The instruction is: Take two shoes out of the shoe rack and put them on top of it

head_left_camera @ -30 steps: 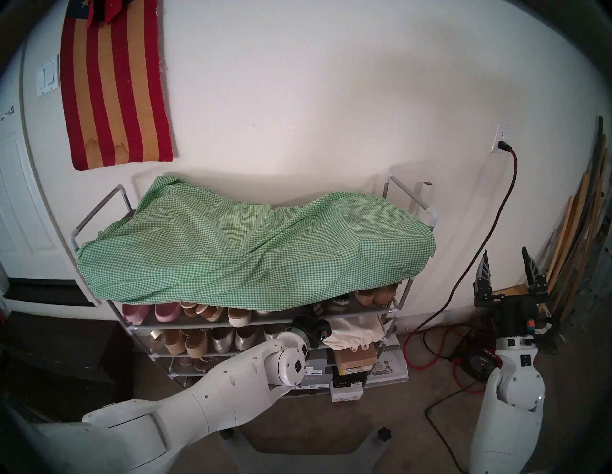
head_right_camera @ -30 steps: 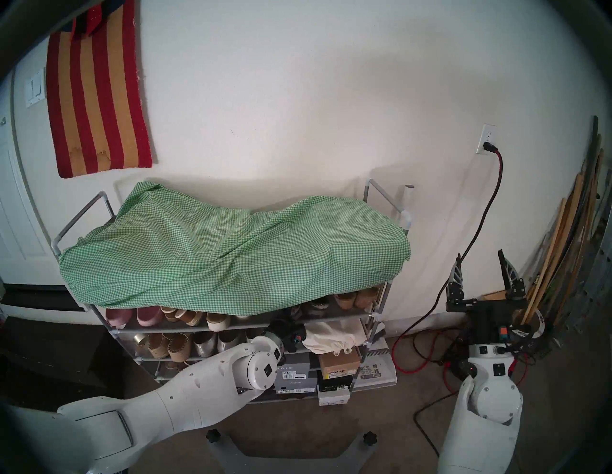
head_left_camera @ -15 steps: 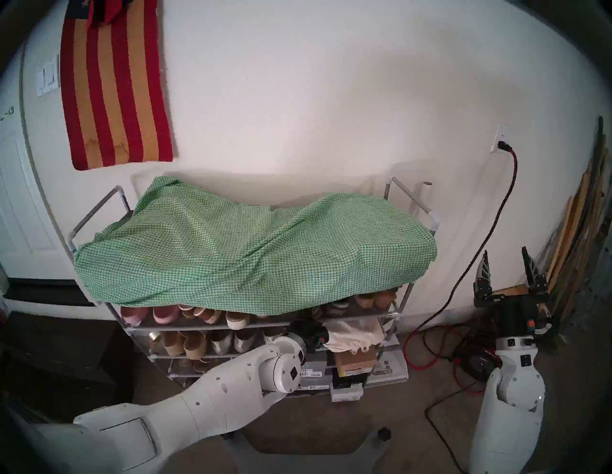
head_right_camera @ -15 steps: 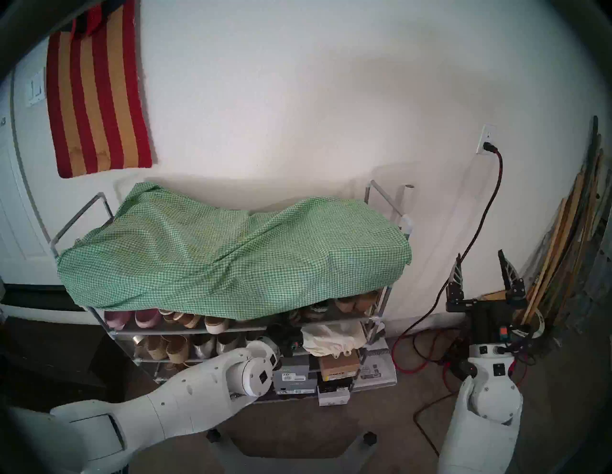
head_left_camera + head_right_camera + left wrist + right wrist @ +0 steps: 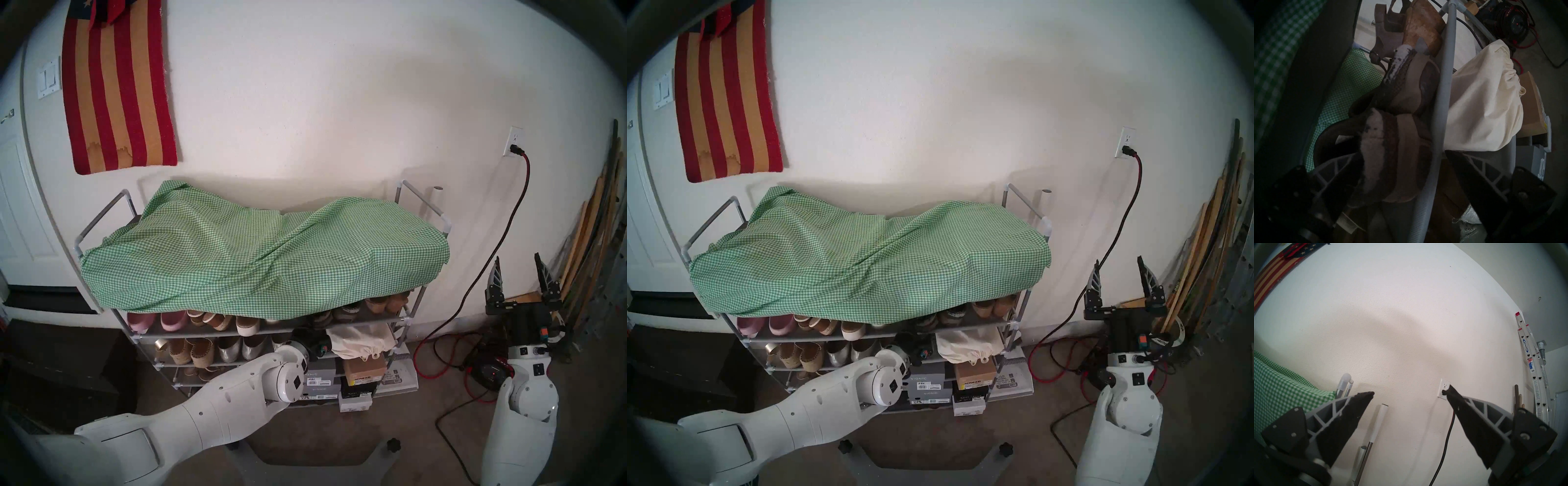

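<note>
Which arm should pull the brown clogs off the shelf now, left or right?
Left. The left pincer is already at the shelf with its fingers either side of the nearer brown clog, though the shoe rack front tube crosses between them. The right pincer points up beside the rack, open and empty.

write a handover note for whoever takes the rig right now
Left gripper: open, jaws either side of the nearer clog at its heel; the front tube also runs between them.
Right gripper: open, empty, raised beside the shoe rack.
Farther clog sits beside the nearer one, on the shelf under the gingham cloth.
Done: neither clog is on top yet.
Left: grasp, lift out, set both on top.
</note>
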Motion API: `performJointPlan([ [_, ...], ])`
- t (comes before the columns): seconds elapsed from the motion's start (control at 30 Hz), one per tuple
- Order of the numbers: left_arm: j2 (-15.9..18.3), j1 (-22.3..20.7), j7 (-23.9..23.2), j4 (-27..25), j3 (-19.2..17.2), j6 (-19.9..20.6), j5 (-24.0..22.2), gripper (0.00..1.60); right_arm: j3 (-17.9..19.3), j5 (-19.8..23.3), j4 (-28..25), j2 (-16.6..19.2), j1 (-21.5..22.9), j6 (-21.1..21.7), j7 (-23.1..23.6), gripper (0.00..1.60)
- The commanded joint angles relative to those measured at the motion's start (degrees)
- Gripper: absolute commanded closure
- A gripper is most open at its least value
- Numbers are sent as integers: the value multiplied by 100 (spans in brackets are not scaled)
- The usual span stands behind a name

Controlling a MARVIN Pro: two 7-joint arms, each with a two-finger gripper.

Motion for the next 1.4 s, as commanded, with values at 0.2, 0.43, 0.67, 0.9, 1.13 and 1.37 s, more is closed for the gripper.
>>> performJointPlan([
  [0.2, 81, -73, -174, -231, -135, -120, -213, 0, -9, -2, 0, 10, -7, 0, -3, 0],
  [0.43, 338, 9, -431, -909, -183, -186, -363, 0, -9, -1, 0, 10, -6, 0, -2, 0],
  [0.67, 481, 122, -588, -1240, -170, -139, -392, 0, -11, 0, 0, 14, -9, 0, -5, 0],
  [0.9, 520, 158, -621, -1313, -168, -59, -344, 0, -9, -2, 0, 10, -7, 0, -3, 0],
  [1.13, 488, 99, -612, -1149, -126, -17, -203, 0, -9, -2, 0, 10, -7, 0, -3, 0],
  [1.37, 466, 126, -574, -1063, -116, -25, -181, 0, -9, -2, 0, 10, -7, 0, -4, 0],
])
